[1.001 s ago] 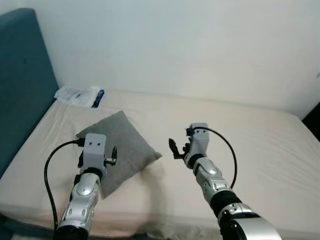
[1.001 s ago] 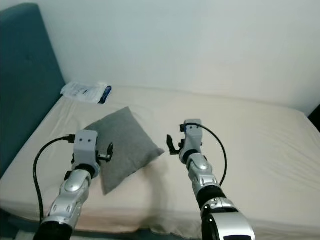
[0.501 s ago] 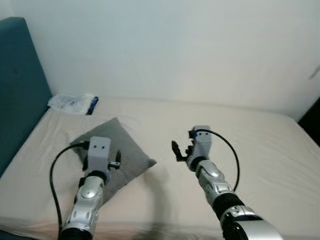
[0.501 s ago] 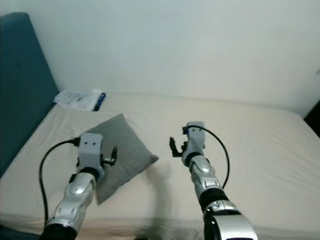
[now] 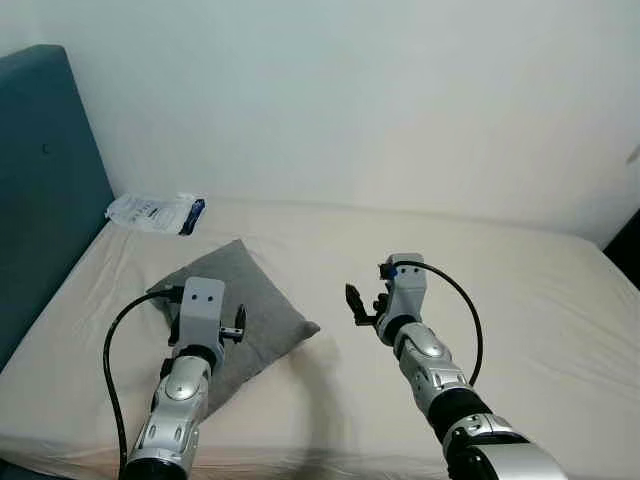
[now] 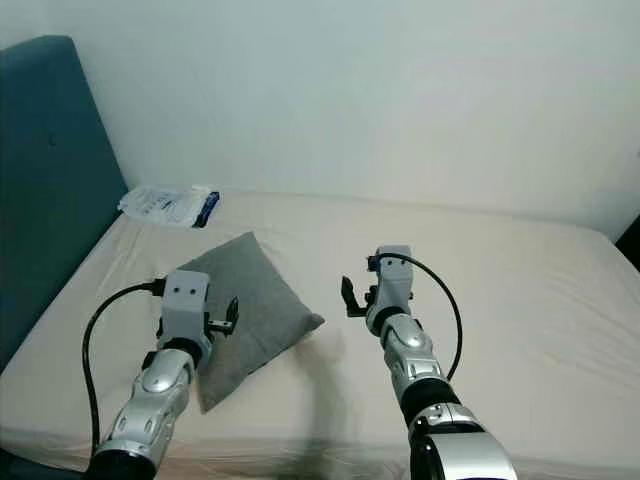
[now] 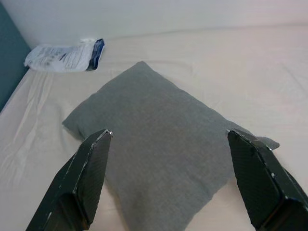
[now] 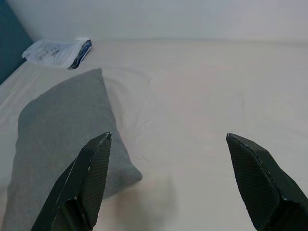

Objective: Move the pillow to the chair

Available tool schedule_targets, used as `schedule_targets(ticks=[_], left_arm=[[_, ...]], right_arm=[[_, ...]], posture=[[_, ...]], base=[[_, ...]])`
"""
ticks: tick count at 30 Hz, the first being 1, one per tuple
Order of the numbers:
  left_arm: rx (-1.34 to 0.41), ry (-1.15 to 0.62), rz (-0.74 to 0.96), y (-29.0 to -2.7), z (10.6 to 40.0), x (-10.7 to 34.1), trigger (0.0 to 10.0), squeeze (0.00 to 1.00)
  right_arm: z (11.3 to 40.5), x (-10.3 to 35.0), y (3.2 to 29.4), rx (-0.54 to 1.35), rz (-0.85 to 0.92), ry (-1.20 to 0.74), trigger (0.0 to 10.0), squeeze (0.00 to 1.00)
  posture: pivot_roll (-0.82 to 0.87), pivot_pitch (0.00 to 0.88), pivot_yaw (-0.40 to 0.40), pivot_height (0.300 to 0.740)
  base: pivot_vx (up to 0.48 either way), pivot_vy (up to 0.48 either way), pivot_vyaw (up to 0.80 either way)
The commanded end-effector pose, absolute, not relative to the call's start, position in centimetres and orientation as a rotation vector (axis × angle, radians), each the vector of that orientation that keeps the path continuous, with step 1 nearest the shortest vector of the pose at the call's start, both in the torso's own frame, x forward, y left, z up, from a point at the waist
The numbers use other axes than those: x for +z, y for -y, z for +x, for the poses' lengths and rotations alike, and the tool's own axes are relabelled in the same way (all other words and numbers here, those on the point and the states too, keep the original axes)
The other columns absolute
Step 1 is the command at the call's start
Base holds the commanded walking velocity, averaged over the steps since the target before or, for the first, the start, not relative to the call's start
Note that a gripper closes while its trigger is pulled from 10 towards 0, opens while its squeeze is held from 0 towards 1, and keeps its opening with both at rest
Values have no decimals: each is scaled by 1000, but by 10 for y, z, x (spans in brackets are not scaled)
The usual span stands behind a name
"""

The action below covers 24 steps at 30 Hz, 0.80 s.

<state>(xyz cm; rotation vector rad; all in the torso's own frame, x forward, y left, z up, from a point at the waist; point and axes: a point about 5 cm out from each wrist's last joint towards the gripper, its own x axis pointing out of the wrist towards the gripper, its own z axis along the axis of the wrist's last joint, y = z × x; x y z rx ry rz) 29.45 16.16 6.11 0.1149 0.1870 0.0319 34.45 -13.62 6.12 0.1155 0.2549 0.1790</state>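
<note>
Pillow [image 5: 243, 307] flat on bed [image 5: 520, 290] (plastic packet [image 5: 155, 212] near headboard), left end effector [image 7: 168, 178] and right end effector [image 8: 163, 180] both spread, empty.

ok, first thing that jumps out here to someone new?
The grey pillow lying flat on the beige bed, near its left side, with the left hand open above it and the right hand open over bare sheet beside it. Next, the white plastic packet at the bed's far left corner, by the teal headboard.
</note>
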Motion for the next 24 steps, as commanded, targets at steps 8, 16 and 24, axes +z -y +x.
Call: schedule_targets(ticks=[8,16,24], left_arm=[[27,-199,128,-164,295,59,10000,0],[-13,-200,158,-160,295,59,10000,0],[-22,-190,146,-157,296,61,10000,0]], right_arm=[[344,61,136,169,129,-251,10000,0],[344,61,136,168,132,-250,10000,0],[344,61,136,165,134,-247,10000,0]], posture=[[10,0,-80,740],[10,0,-75,740],[9,0,-72,740]], base=[[0,476,0],[0,-82,0],[0,-480,0]])
